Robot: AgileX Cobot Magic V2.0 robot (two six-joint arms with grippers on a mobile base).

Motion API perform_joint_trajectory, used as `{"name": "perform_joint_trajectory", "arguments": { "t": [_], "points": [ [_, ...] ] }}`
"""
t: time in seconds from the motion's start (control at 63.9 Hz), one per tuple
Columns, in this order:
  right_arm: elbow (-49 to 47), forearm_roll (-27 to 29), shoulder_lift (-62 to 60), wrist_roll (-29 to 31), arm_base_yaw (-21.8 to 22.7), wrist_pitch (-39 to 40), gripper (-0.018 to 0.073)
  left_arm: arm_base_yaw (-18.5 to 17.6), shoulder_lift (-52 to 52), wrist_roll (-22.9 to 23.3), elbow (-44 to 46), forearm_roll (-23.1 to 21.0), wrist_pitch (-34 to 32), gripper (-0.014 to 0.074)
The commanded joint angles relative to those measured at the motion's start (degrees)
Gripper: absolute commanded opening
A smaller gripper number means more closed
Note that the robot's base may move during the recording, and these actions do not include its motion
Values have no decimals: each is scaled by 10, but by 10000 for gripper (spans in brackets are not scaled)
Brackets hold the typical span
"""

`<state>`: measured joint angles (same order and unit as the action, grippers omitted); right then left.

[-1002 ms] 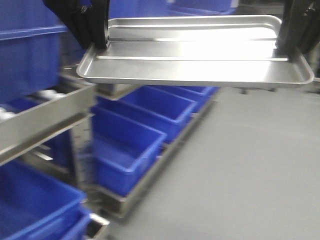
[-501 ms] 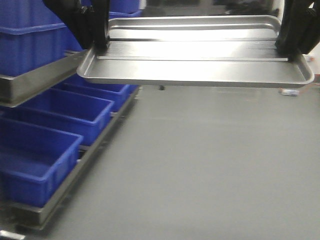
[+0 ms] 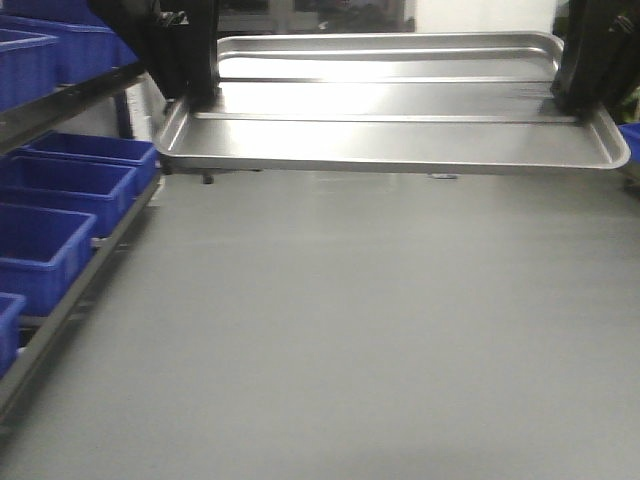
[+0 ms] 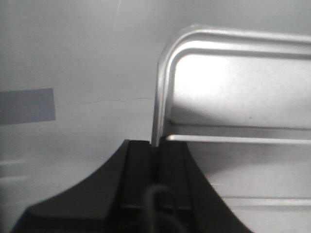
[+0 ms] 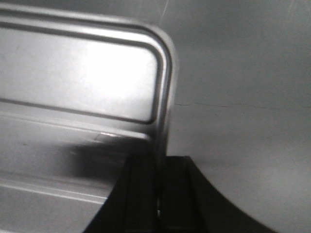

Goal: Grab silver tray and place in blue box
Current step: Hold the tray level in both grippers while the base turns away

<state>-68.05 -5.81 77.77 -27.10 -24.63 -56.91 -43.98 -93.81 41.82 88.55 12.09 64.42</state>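
Silver tray (image 3: 390, 140) between left fingers (image 3: 196, 62), right fingers (image 3: 582, 72)

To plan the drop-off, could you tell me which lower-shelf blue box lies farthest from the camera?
The blue box at the row's far end, appearing just left of the silver tray; the others sit closer.

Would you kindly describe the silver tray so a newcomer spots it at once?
Over the grey floor, right of the rack of blue boxes, the silver tray spans the front view's top, clamped at each short end by the left gripper and right gripper. Unlike those deep boxes, it is shallow, shiny steel.
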Motion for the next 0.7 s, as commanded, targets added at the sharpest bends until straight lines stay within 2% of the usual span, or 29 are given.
{"name": "perform_joint_trajectory", "arguments": {
  "t": [0.0, 0.689],
  "points": [
    [-17, -28, -18, 9, 3, -1, 59, 0, 28, 3, 19, 32, -5, -105],
    [-17, -28, -18, 9, 3, -1, 59, 0, 28, 3, 19, 31, -5, -105]
  ]
}}
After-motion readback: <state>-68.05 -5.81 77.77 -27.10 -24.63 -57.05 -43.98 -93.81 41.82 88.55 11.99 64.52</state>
